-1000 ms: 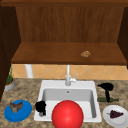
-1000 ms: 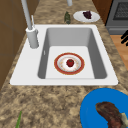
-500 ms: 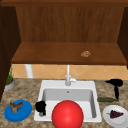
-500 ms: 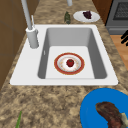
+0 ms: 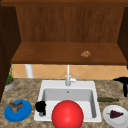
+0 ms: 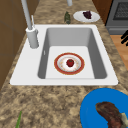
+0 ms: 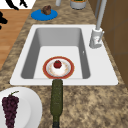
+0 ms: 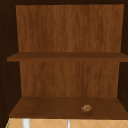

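My left hand [image 5: 40, 106] hovers at the front left corner of the white sink [image 5: 42, 87], beside a blue plate [image 5: 23, 113] that carries a brown piece of meat [image 5: 15, 106]. It holds nothing and its fingers look relaxed. At the far right my right hand [image 5: 122, 80] floats above the counter with straight fingers, also holding nothing. A large red ball shape [image 5: 67, 115] sits at the sink's front. Inside the basin lies a red-rimmed plate [image 6: 59, 71] with a small red fruit [image 6: 70, 62]. A hand [image 6: 124, 38] shows off the counter's front edge.
A faucet [image 5: 68, 77] stands behind the basin. Right of the sink lie a dark green bottle [image 7: 57, 97] and a white plate [image 7: 30, 105] with grapes [image 7: 10, 105]. A small brown lump [image 8: 86, 108] rests on the lower shelf. A potted plant [image 5: 9, 81] stands far left.
My right hand has drifted to the right and slightly up, away from the sink's right edge. The left hand and the objects have stayed put.
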Robot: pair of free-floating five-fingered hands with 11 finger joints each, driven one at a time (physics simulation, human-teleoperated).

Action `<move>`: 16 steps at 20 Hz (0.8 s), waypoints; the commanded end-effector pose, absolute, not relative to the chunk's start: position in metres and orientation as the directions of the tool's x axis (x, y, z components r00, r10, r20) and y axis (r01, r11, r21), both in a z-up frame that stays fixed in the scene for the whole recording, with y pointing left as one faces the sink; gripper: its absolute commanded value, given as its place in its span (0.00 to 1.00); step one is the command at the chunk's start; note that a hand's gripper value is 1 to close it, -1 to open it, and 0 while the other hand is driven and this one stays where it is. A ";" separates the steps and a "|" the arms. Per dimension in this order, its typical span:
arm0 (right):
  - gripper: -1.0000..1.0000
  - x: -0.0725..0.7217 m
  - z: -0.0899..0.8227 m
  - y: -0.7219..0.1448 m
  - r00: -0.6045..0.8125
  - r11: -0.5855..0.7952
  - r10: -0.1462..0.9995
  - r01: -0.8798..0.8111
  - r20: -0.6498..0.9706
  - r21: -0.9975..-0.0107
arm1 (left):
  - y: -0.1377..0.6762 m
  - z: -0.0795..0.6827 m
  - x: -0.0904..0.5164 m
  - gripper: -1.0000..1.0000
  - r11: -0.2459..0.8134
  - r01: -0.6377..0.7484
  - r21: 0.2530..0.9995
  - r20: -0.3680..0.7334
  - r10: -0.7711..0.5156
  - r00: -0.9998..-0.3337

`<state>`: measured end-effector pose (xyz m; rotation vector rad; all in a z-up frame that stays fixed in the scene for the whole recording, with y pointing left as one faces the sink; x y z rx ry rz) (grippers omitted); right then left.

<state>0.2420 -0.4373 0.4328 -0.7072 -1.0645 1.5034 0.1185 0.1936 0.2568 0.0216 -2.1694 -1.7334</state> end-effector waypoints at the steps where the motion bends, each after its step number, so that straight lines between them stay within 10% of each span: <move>1: 0.00 0.249 0.432 -0.466 -0.213 0.045 0.965 -0.432 0.150 -0.901 | 0.194 0.257 0.119 0.50 0.246 0.211 0.946 0.269 -0.234 -0.934; 16: 0.00 0.271 0.368 -0.527 -0.247 0.006 0.962 -0.404 0.116 -0.915 | 0.194 0.257 0.119 0.50 0.246 0.211 0.946 0.269 -0.234 -0.934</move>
